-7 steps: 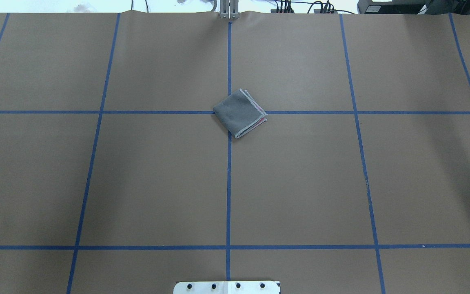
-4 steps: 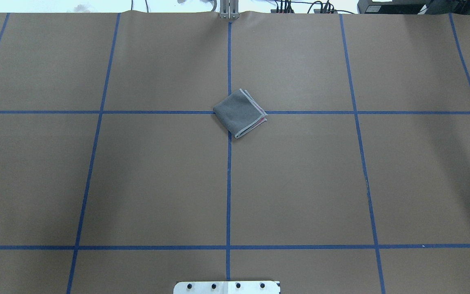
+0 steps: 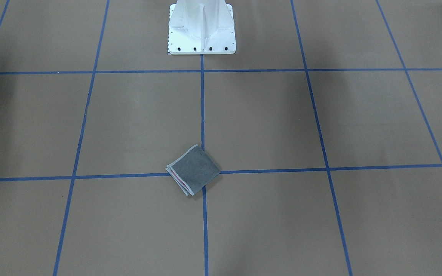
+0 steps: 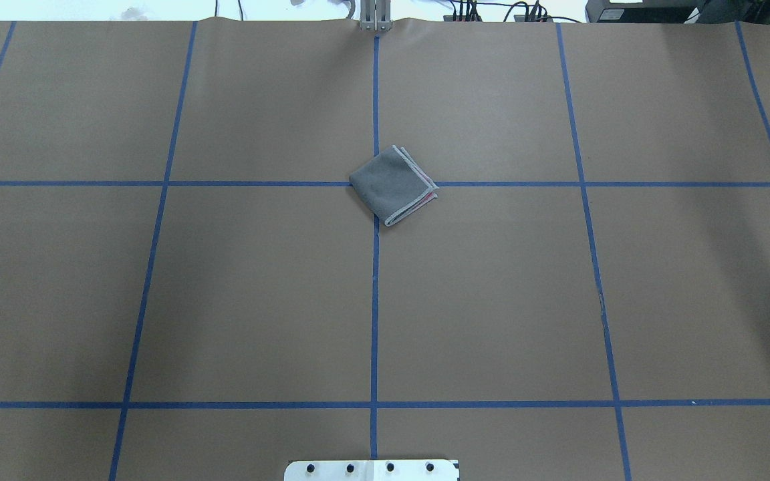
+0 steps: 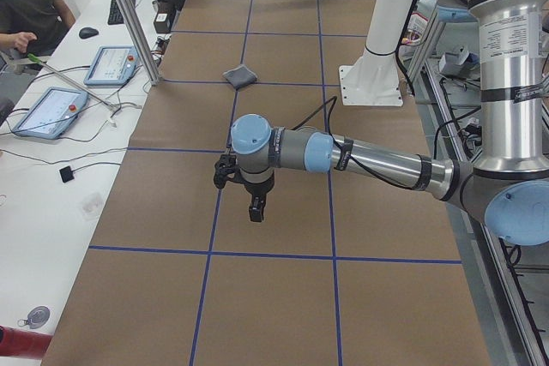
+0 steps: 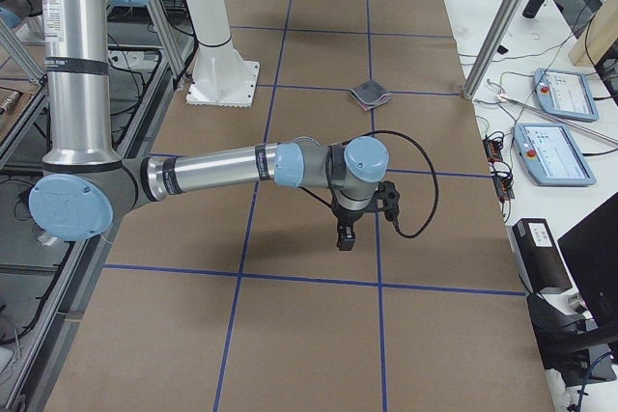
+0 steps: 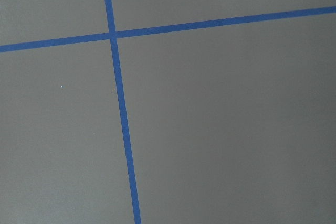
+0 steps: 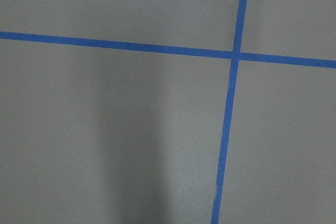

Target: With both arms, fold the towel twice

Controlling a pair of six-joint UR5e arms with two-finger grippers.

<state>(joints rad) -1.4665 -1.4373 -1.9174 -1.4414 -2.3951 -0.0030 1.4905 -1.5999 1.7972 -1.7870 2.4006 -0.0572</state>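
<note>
My left gripper (image 5: 255, 210) hangs fingers-down over bare brown paper, near a blue tape line, at the end of my left arm (image 5: 377, 160), which reaches out low and level across the table (image 4: 258, 300). It shows clearly only from the side, so I cannot tell whether its fingers are apart or together. A black piece at the right edge of the front-facing view may be part of it, but too little shows to be sure. My right gripper (image 6: 345, 235) hangs the same way at the other end of the table, off my right arm (image 6: 212, 169), and I cannot tell its state either. It holds nothing that I can see. Both wrist cameras show only paper and a crossing of blue tape (image 4: 374, 300).

The towel (image 4: 392, 186) lies well apart from both grippers, at the table's middle, right on a tape crossing. It is folded into a small square set cornerwise to the grid, grey face up, with light hemmed edges stacked along one side and a sliver of pink between the layers. My white pedestal (image 3: 202, 27) stands behind it.
</note>
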